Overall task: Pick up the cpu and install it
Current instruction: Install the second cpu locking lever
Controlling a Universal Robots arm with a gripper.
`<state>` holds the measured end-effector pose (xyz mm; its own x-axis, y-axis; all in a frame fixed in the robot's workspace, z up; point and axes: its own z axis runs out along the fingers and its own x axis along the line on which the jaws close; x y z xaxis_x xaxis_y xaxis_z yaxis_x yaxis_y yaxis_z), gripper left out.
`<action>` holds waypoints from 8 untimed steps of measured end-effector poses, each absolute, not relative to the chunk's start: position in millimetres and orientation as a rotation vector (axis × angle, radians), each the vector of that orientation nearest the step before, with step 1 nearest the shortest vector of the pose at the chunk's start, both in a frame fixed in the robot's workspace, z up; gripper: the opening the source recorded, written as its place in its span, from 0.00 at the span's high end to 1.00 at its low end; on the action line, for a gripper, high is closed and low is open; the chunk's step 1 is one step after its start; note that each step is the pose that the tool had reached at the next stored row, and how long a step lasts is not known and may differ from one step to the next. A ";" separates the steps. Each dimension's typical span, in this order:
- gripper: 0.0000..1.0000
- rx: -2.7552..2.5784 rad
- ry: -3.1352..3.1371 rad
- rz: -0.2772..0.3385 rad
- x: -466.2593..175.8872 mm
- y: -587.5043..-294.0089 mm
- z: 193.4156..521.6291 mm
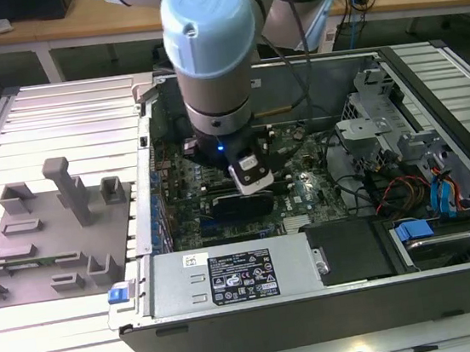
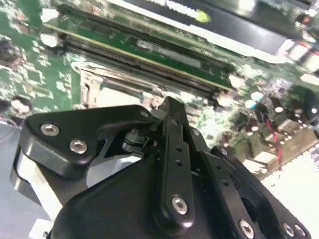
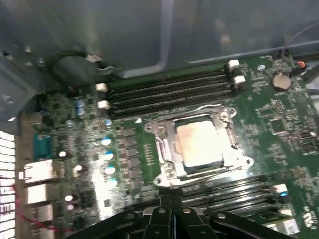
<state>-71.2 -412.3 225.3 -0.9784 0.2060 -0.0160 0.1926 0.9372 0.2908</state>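
Observation:
The cpu [image 3: 199, 143], a small square chip with a silvery-white top, lies flat inside the dark socket frame [image 3: 164, 149] on the green motherboard in the first wrist view. My gripper [image 3: 172, 211] hangs just beside the socket, its black links meeting in a point. In the second wrist view the gripper [image 2: 169, 104] is shut with nothing visible between its fingers, its tip above the socket's metal rim [image 2: 99, 87]. In the exterior view the gripper [image 1: 250, 176] reaches down into the open computer case over the motherboard [image 1: 306, 193].
A grey fixture plate [image 1: 50, 242] with upright pegs lies on the exterior view's left of the case. The power supply [image 1: 231, 279] runs along the case's front. Drive cages [image 1: 383, 123] and cables [image 1: 400, 190] fill its right. Memory slots [image 3: 169, 89] flank the socket.

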 end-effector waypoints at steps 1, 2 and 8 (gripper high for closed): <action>0.89 0.314 3.047 0.450 -66.6 -412.3 225.3; 0.89 0.314 3.047 0.450 -61.9 -412.3 225.3; 0.89 0.314 3.048 0.450 -41.0 -385.4 225.3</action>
